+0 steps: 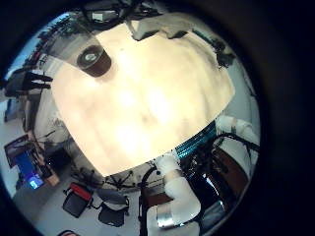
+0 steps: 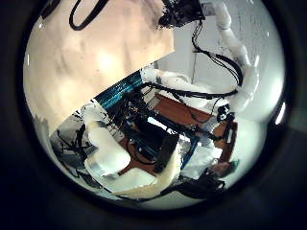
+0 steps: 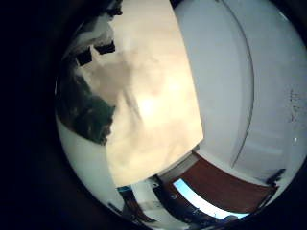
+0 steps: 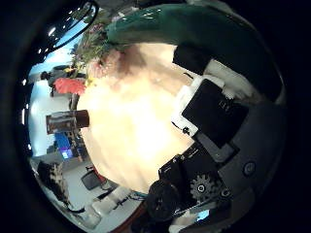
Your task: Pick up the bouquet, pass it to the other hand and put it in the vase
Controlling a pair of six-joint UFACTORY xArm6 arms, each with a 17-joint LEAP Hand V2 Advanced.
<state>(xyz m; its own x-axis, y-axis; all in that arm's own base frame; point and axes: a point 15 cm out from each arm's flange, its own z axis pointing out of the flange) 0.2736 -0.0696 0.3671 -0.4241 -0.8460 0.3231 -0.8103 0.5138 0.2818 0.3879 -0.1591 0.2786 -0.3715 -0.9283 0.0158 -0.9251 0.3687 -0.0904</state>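
Right thumb side palm view: the right hand's black-and-white fingers (image 4: 209, 112) curl on the bouquet's dark green wrapped stems (image 4: 170, 24), with pink and red blooms (image 4: 83, 73) beyond over the pale wooden table (image 4: 136, 121). Farther off stands a dark cylindrical vase (image 4: 66, 121), its contents unclear; I cannot tell the left hand's fingers.

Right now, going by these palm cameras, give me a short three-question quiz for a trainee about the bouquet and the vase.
1. True or false: the bouquet is already in the vase.
2. Multiple choice: whose palm views show the bouquet up close? A) the left hand's, B) the right hand's, C) neither.
3. Fill in: the vase stands upright on the ___.

Key: 1 false, the bouquet is apart from the vase. 2 B. 3 table.
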